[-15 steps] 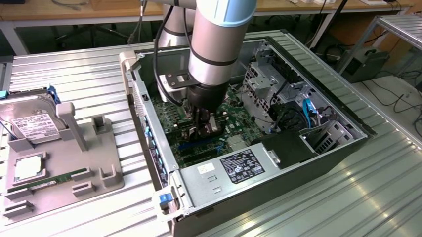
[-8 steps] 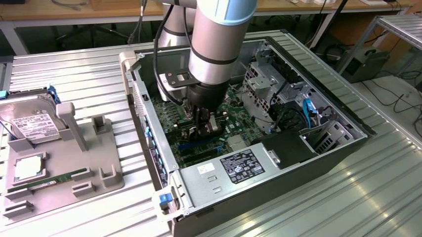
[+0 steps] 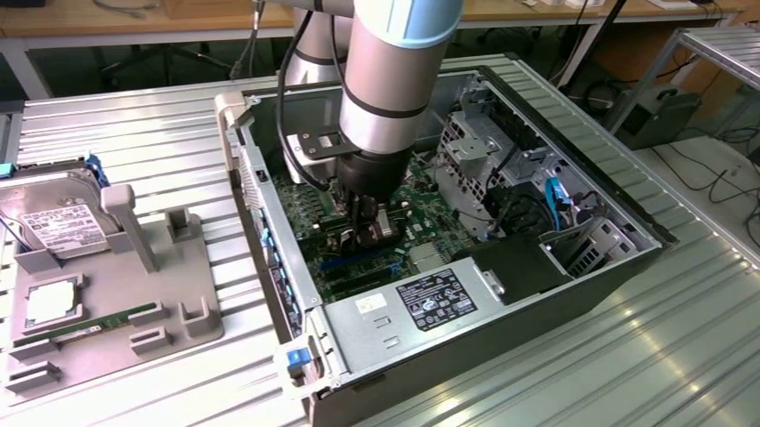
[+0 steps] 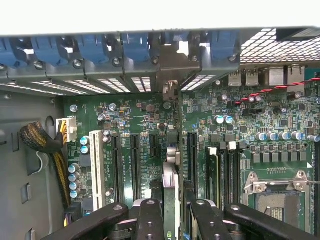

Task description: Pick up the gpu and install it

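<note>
Gripper (image 3: 362, 233) is down inside the open PC case (image 3: 618, 222), centre of the exterior frame, low over the motherboard (image 3: 416, 200). In the wrist view its fingers (image 4: 150, 220) sit at bottom centre, closed partway on the gpu (image 4: 170, 195), which stands on edge between them, seen edge-on as a thin pale strip running up toward the rear bracket wall (image 4: 165, 65). So: holding the card, not wide open.

Card sits over the expansion slots (image 4: 135, 160), bottom edge at or very near one; can't tell whether it's seated.

Handling, my read: light, stiff, thin board. Fragile at the edge connector and surface parts, won't tolerate twist or side load. Flat faces are slick, so a pinch across both faces near the top edge, roughly mid-length, looks right. Keep off the bracket end.

View differences:
- Exterior: the arm, the case, the grey fixture tray (image 3: 178, 320) at lower left, with the hard drive (image 3: 53, 218) and green memory stick (image 3: 89, 325) on it. Card itself is mostly hidden by the wrist.
- Wrist: slot alignment, blue retention clips (image 4: 135, 47) along the top, the CPU socket (image 4: 277, 192) at lower right.
</note>
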`<action>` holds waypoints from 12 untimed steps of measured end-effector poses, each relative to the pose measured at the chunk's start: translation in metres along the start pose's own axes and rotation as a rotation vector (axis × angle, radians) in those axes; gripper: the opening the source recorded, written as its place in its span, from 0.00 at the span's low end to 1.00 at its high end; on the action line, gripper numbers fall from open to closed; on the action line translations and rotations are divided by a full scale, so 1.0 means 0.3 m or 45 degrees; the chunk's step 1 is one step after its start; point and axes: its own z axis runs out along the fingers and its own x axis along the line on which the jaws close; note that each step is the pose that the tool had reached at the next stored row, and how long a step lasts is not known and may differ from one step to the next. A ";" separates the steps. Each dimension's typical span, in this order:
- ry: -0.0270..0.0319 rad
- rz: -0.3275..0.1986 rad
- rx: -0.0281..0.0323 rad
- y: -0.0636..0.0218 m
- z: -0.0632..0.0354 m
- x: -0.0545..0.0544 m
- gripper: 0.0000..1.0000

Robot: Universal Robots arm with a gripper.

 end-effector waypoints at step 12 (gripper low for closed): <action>0.0003 0.000 -0.0006 -0.002 0.012 0.000 0.26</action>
